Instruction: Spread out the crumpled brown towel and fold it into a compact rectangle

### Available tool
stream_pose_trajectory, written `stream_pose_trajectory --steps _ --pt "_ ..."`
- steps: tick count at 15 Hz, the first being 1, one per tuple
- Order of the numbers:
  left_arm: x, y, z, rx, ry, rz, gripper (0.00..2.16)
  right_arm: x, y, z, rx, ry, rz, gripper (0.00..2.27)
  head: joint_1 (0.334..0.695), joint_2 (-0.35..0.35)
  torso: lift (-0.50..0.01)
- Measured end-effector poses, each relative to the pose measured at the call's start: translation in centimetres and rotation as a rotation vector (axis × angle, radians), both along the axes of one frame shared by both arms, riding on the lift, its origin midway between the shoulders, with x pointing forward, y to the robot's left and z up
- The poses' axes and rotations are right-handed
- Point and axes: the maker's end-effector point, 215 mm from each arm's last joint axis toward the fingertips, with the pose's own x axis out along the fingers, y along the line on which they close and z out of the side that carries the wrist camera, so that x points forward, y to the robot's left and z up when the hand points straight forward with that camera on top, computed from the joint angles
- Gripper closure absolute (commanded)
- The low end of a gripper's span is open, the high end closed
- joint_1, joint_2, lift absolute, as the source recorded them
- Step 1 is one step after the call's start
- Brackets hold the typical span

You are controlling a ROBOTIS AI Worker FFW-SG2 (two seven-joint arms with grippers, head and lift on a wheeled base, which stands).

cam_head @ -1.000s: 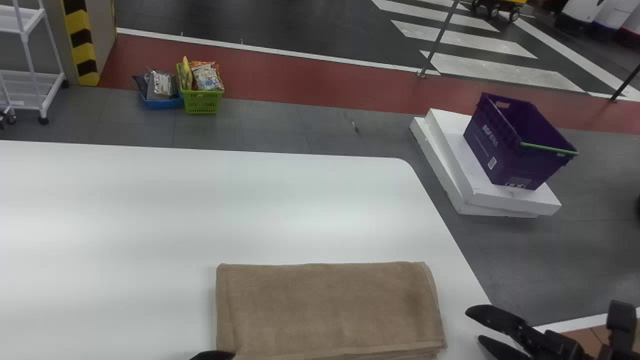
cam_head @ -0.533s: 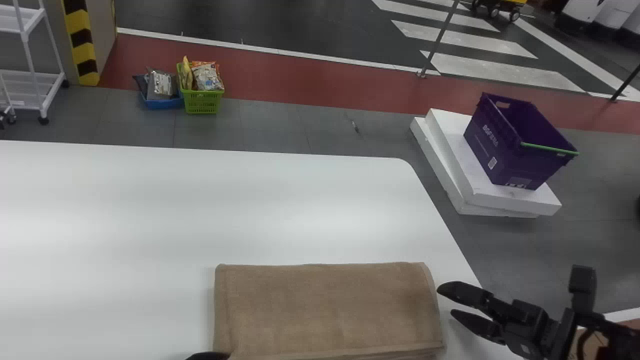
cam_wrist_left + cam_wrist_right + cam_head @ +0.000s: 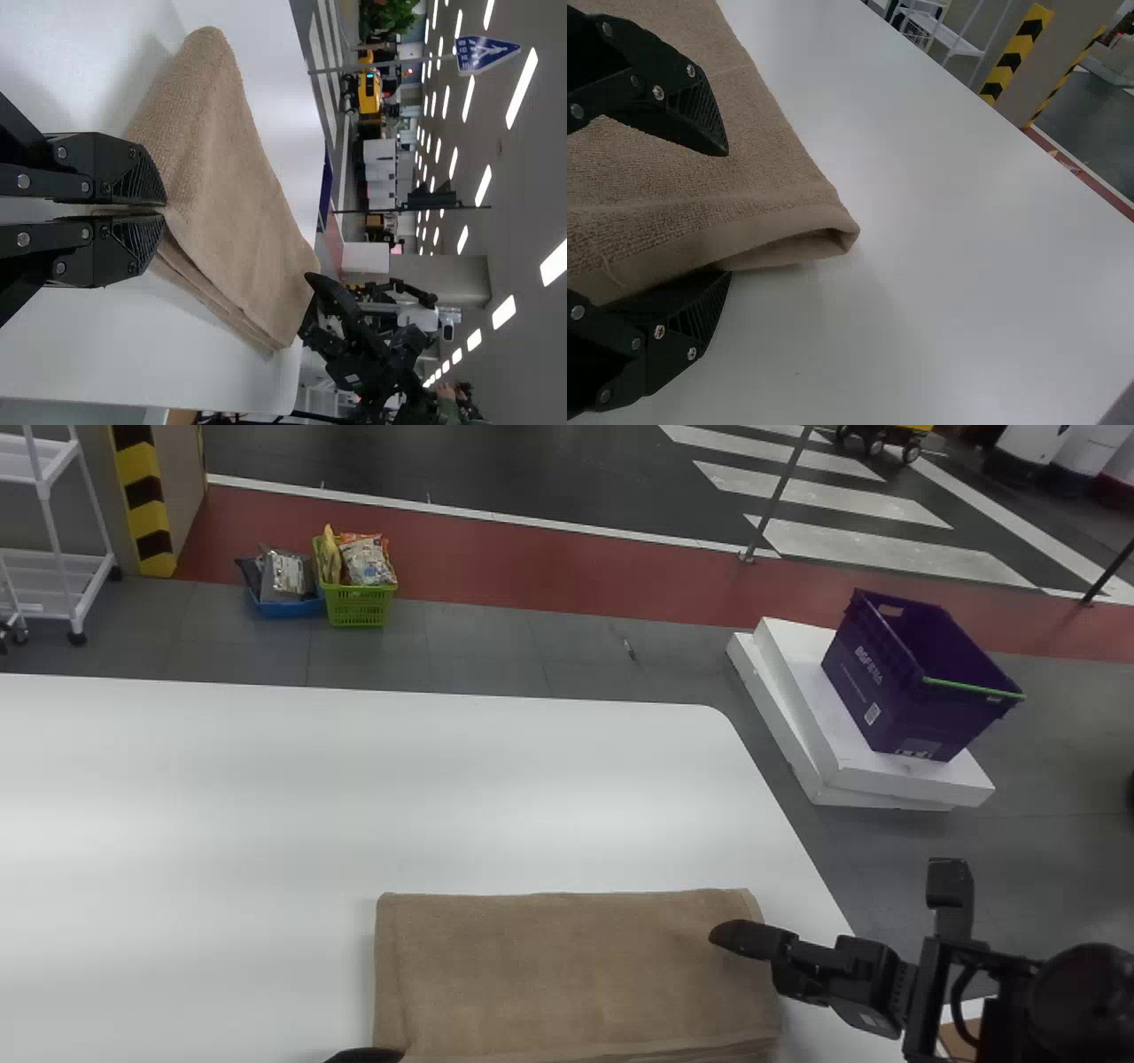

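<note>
One dark tip at the bottom edge of the head view belongs to the left gripper [image 3: 363, 1056], beside the left end of the brown towel [image 3: 567, 974]. In the left wrist view the jaws are closed on the towel's edge, pinching it, with stacked layers showing along one side of the cloth.

The towel lies on the white desk [image 3: 354, 797], folded into a wide, flat rectangle near its right-hand edge. At the towel's right end is the right gripper [image 3: 736, 952], coming in from the right. Its jaws stand open around the cloth, one above and one beneath, as the right wrist view shows; there a folded corner gapes slightly just past them.

Beyond the desk, to the right, a purple crate [image 3: 895, 700] sits tilted on white slabs [image 3: 912, 779] stacked on the gray floor [image 3: 496, 646]. Farther off to the left, a green basket [image 3: 359, 607] and a blue basket [image 3: 288, 608] stand side by side, both holding bags, with a white cart [image 3: 58, 607] farther left by a yellow-and-black striped pillar [image 3: 146, 505].

Behind them run a red strip [image 3: 532, 571] and dark paving with white crossing stripes [image 3: 886, 549]. A yellow wheeled thing [image 3: 899, 432] stands at the top edge.
</note>
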Motion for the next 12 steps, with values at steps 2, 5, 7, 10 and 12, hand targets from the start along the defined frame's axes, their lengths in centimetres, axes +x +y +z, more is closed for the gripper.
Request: stream_pose_trajectory --steps 2,5,7,10,12 --pt "-0.1 -0.1 0.0 -0.001 0.001 -0.004 1.06 0.0 0.7 0.2 -0.004 -0.006 0.018 0.67 0.695 -0.35 -0.127" --pt "-0.1 -0.2 0.0 -0.002 0.002 -0.005 1.06 0.0 1.3 0.4 0.001 -0.014 0.034 0.68 0.695 -0.35 -0.127" --pt "-0.1 -0.2 0.0 -0.002 0.003 -0.005 1.06 0.0 1.5 1.0 0.003 -0.029 0.042 0.68 0.695 -0.35 -0.127" --pt "-0.1 -0.2 0.0 -0.002 0.002 -0.005 1.06 0.1 1.7 2.6 0.01 -0.072 0.056 0.68 0.695 -0.35 -0.127" --pt "-0.2 -0.3 0.0 -0.003 0.001 -0.007 1.06 0.3 2.2 3.7 0.014 -0.101 0.072 0.71 0.695 -0.35 -0.127"
